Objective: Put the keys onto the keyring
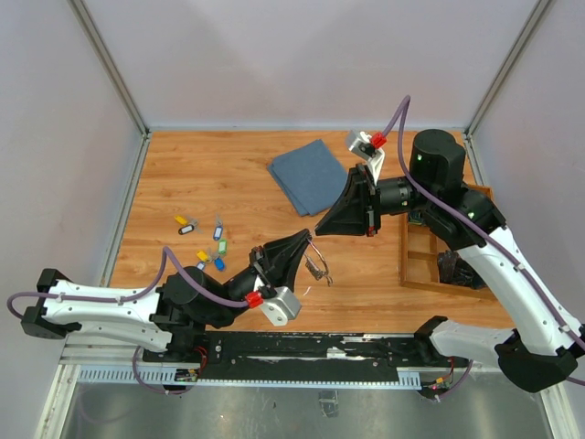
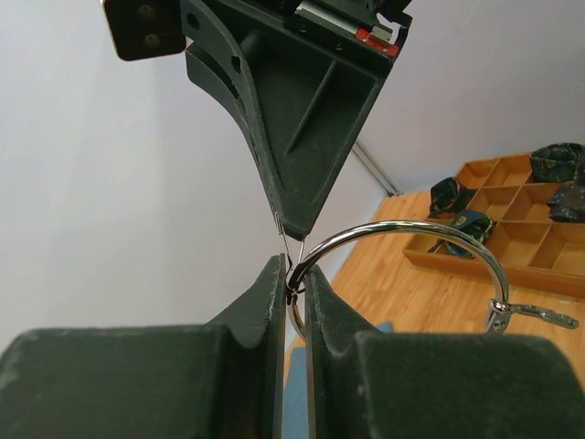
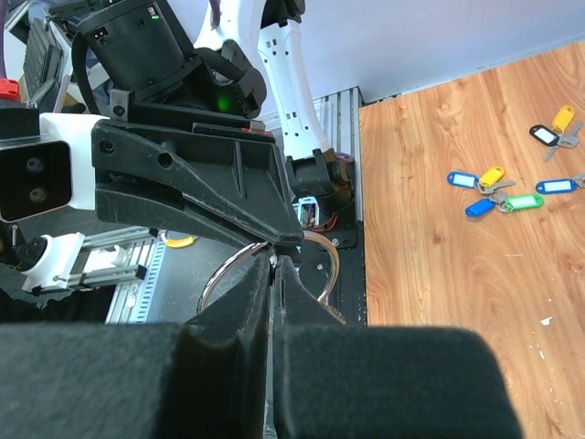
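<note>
**Left gripper** [image 2: 292, 274]: 2 matte black fingers with a grainy, rubbery surface, drawn almost together. They pinch the keyring [image 2: 411, 224] at its near edge, the wire seated in the narrow slot between them.

**Keyring:** a thin, round, polished silver wire hoop, held off the table and arching away to the right of the grip. On its far side sits a small silvery clasp piece [image 2: 535, 315] that sticks out sideways.

**Right gripper** [image 3: 273, 265]: 2 black wedge-shaped fingers pressed fully together, tip to tip with the left gripper. In the left wrist view its smooth, ribbed plastic body tapers to a point just above the ring. A hair-thin wire runs from that point down to the ring. Whether this strand is part of the ring cannot be told.

**Keys** [image 3: 524, 201]: small metal keys with glossy oblong plastic tags in yellow, blue, green and dark grey. They lie scattered on the table, well apart from both grippers and off the ring, which is bare.

**Table** [image 1: 210, 174]: wood-grain laminate in a warm orange tone.

**Cloth** [image 1: 309, 174]: a folded blue-grey square lying flat at the far middle.

**Wooden tray** [image 1: 405, 251]: compartmented, at the right edge, with dark crumpled items in some cells.
</note>
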